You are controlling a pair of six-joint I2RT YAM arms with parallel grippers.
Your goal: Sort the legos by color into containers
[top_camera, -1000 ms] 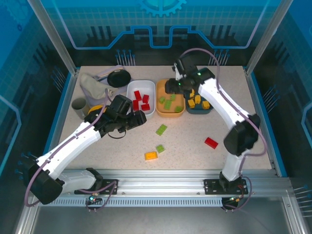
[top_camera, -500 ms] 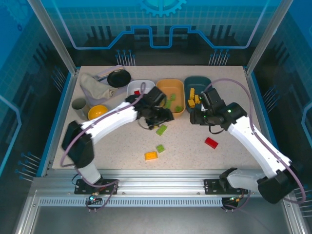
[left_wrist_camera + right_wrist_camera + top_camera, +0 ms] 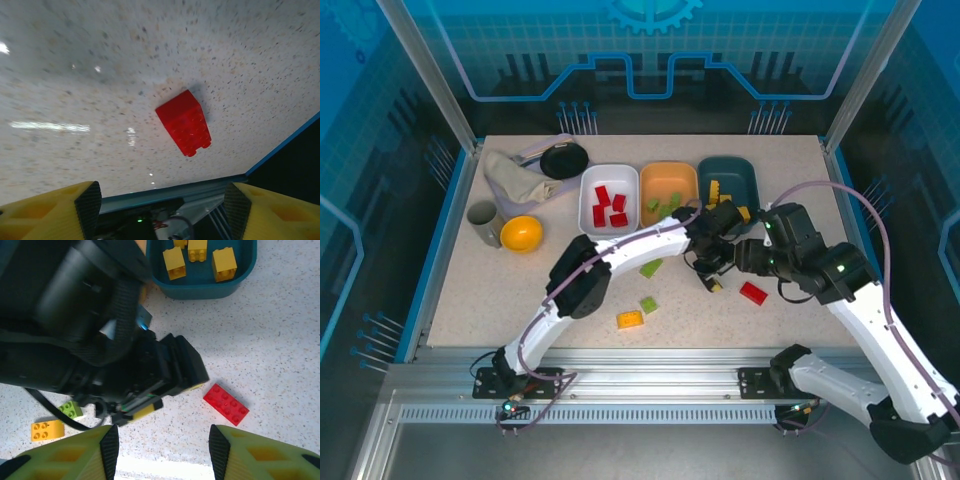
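Left claw (image 3: 160,205): fingers spread, empty, aimed at red lego (image 3: 184,129). Lego lies flat on counter (image 3: 75,60), near-right, well apart from white tray (image 3: 625,180). Prob. light, rigid, slick-walled; pinch across long side walls, not studs. Right claw (image 3: 164,447): spread, empty.

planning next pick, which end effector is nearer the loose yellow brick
left. the left end effector is back-right of the yellow brick; the right end effector is farther right, beyond it.
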